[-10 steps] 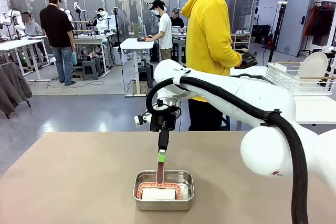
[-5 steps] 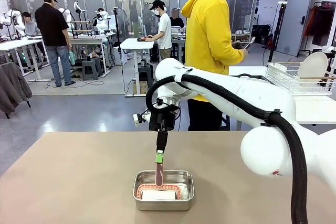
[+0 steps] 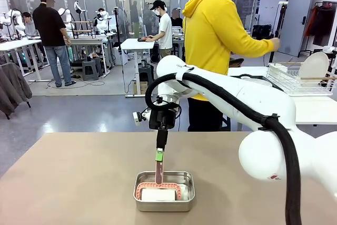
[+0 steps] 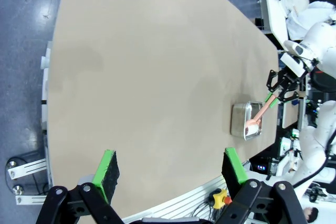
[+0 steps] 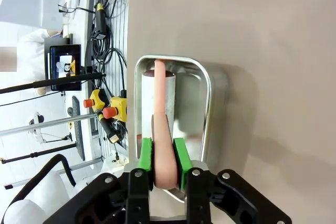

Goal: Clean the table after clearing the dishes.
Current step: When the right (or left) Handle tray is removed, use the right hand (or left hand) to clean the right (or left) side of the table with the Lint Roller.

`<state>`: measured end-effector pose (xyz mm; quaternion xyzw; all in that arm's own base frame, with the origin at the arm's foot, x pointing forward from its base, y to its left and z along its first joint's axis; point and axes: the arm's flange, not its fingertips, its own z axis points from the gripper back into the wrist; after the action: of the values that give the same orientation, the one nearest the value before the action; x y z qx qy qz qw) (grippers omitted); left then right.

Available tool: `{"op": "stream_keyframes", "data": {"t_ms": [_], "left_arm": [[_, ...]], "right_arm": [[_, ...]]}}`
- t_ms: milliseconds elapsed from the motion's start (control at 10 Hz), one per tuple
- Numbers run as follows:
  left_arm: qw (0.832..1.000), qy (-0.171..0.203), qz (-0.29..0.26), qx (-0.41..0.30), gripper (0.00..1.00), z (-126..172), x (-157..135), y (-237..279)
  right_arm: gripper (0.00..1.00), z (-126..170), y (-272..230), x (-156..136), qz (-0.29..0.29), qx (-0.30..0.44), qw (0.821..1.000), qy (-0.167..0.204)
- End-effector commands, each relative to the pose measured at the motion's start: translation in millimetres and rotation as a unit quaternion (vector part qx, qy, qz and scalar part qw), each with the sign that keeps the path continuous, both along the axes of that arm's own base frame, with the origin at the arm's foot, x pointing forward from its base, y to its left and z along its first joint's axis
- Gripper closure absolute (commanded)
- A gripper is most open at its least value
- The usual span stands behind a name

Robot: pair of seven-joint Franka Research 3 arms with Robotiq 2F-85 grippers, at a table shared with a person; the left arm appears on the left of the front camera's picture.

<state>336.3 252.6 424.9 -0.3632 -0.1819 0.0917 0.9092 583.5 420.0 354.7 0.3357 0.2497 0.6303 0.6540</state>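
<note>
**Tool gripped in the pan; lifting it out is the risk**

Left gripper (image 4: 169,167) hangs high above the table (image 3: 79,172), jaws wide apart and empty. Mid-table, near the robot's edge, sits one steel pan (image 3: 164,207) holding one pink-handled tool (image 3: 159,171), its white head lying inside. Right gripper (image 3: 159,157) is clamped on that thin handle.

Likely trouble: the head catches the pan's rim on the way up and drags or tips the pan. The handle could also swivel between the pads once pressed down.

Count: two grippers, one pan, one tool, several people (image 3: 210,30), one plate (image 3: 314,68) in the rack (image 3: 287,80).
</note>
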Motion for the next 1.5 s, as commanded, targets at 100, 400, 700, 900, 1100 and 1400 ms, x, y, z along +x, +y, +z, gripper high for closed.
{"op": "stream_keyframes", "data": {"t_ms": [100, 400, 700, 900, 1100, 1400], "left_arm": [[1.0, -0.002, -0.001, -0.003, 0.0, 3, -2, 0], [1.0, -0.002, -0.001, -0.003, 0.0, 3, -2, 0], [1.0, -0.002, -0.001, -0.003, 0.0, 3, -2, 0], [1.0, -0.002, -0.001, -0.003, 0.0, 3, -2, 0], [1.0, -0.002, -0.001, -0.003, 0.0, 3, -2, 0], [1.0, -0.002, -0.001, -0.003, 0.0, 3, -2, 0]], "right_arm": [[1.0, 25, 21, 22, -0.011, -0.024, 1.0, -0.011], [0.94, 41, 23, 14, -0.017, -0.047, 0.999, -0.009], [0.9, 90, 26, -4, -0.039, -0.078, 0.996, -0.033], [0.9, 118, 22, -18, -0.069, -0.105, 0.99, -0.066], [0.9, 152, -4, -37, -0.159, -0.148, 0.968, -0.128], [0.9, 206, -80, -91, -0.33, -0.16, 0.914, -0.173]]}}
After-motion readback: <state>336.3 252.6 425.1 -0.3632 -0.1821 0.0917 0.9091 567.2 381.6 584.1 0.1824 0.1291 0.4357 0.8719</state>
